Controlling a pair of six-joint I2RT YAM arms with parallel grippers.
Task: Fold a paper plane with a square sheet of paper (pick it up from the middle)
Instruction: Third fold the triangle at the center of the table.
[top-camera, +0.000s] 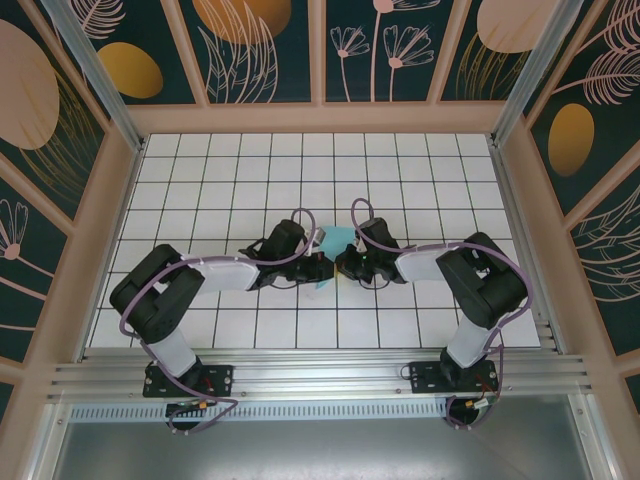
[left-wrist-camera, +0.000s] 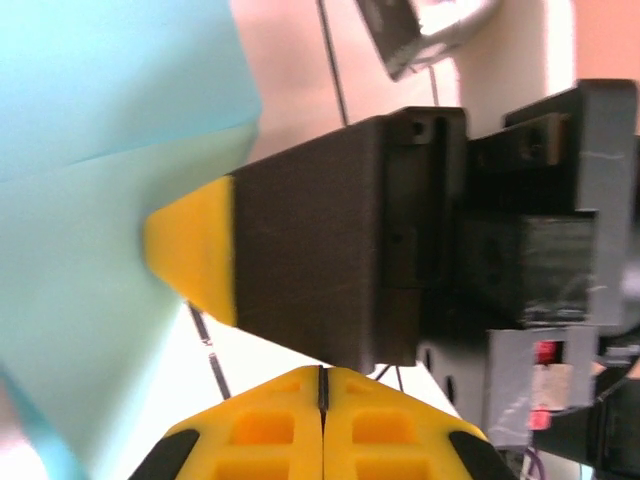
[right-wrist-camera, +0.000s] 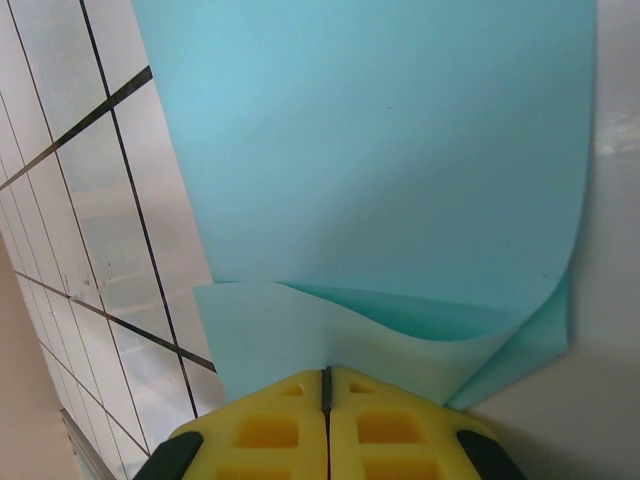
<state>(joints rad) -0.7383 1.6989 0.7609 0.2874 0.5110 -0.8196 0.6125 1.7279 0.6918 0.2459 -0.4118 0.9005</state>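
Now the right gripper is pinching the curled edge of the square sheet of paper at the middle of the table, while the left gripper is sitting just beside the sheet, fingers pressed together.

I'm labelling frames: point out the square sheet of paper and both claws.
square sheet of paper (right-wrist-camera: 380, 150), right wrist view, flat face.
right claw (right-wrist-camera: 326, 374), right wrist view, between shut tips.
left claw (left-wrist-camera: 322, 372), left wrist view, between shut tips.
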